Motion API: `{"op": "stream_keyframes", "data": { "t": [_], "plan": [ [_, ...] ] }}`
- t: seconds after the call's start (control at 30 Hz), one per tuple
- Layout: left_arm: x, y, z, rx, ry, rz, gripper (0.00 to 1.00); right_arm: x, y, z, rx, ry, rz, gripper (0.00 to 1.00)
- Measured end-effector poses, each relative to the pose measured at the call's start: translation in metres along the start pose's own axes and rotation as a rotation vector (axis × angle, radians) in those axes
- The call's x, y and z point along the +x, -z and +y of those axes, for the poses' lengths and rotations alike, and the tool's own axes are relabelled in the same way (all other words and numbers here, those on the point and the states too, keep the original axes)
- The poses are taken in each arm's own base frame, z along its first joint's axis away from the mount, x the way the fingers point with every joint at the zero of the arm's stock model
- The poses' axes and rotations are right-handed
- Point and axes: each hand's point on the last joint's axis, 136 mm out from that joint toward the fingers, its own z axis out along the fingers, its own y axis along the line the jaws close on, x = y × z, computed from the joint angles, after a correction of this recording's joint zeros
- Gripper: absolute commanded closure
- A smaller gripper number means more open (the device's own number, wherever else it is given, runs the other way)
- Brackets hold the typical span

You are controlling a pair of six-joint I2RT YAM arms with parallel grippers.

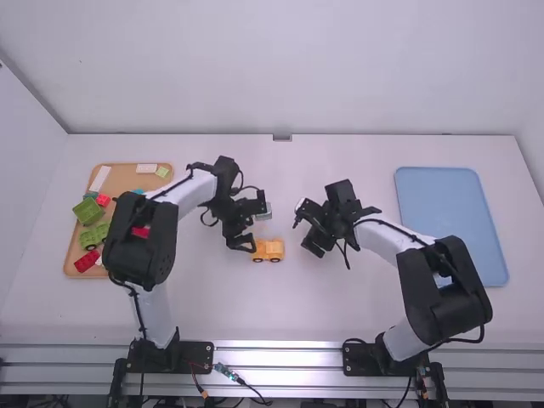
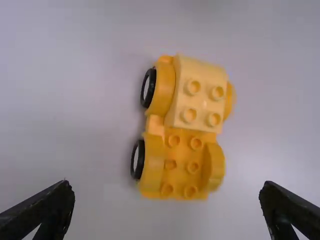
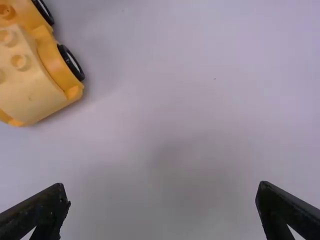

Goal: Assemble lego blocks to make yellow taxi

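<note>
Orange tray [image 1: 75, 257], left side: at least three red blocks [image 1: 87, 261]. Blue tray [image 1: 450, 208], right side. One yellow car [image 1: 269, 250], one pale-yellow block [image 2: 196, 95] atop, stands on surface [image 1: 280, 306] between left end effector [image 1: 249, 229] and right end effector [image 1: 307, 234]; both wide apart, gripping nothing.

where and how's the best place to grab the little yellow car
Probably from straight above, one finger on each long side, closing across the wheel arches beside the pale yellow block. The car stands upright on its wheels, studs up, longer than it is wide, and the open left end effector looks wide enough to straddle it.
</note>
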Motion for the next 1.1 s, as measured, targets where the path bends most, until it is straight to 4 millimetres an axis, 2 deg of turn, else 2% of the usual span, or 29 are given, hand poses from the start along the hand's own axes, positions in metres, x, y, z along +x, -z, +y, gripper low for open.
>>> {"op": "stream_keyframes", "data": {
  "t": [0.17, 0.23, 0.4, 0.5, 0.53, 0.63, 0.7, 0.8, 0.9, 1.1],
  "plan": [
    [0.009, 0.035, -0.014, 0.047, 0.069, 0.103, 0.01, -0.005, 0.000, -0.004, 0.017, 0.001, -0.021, 0.01],
    [0.014, 0.044, -0.011, 0.042, 0.097, 0.102, 0.01, -0.007, 0.000, -0.006, 0.023, -0.003, -0.027, 0.01],
    [0.041, 0.065, 0.009, 0.009, 0.215, 0.034, 0.01, -0.009, 0.000, -0.008, 0.031, -0.004, -0.037, 0.01],
    [0.074, 0.073, 0.024, -0.023, 0.340, -0.041, 0.01, -0.012, 0.000, -0.010, 0.039, 0.000, -0.047, 0.01],
    [0.079, 0.073, 0.026, -0.031, 0.355, -0.048, 0.01, -0.012, 0.001, -0.010, 0.041, -0.001, -0.049, 0.01],
    [0.116, 0.076, 0.044, -0.159, 0.500, -0.085, 0.01, -0.018, 0.001, -0.015, 0.059, 0.009, -0.071, 0.01],
    [0.131, 0.078, 0.050, -0.244, 0.566, -0.082, 0.01, -0.020, 0.001, -0.017, 0.068, 0.011, -0.081, 0.01],
    [0.145, 0.081, 0.045, -0.360, 0.646, -0.078, 0.01, -0.025, 0.002, -0.020, 0.081, 0.020, -0.098, 0.01],
    [0.147, 0.088, 0.036, -0.445, 0.673, -0.095, 0.01, -0.027, 0.002, -0.022, 0.089, 0.022, -0.107, 0.01],
    [0.162, 0.112, 0.022, -0.636, 0.771, -0.103, 0.01, -0.027, 0.004, -0.028, 0.109, 0.026, -0.115, 0.01]
  ]
}}
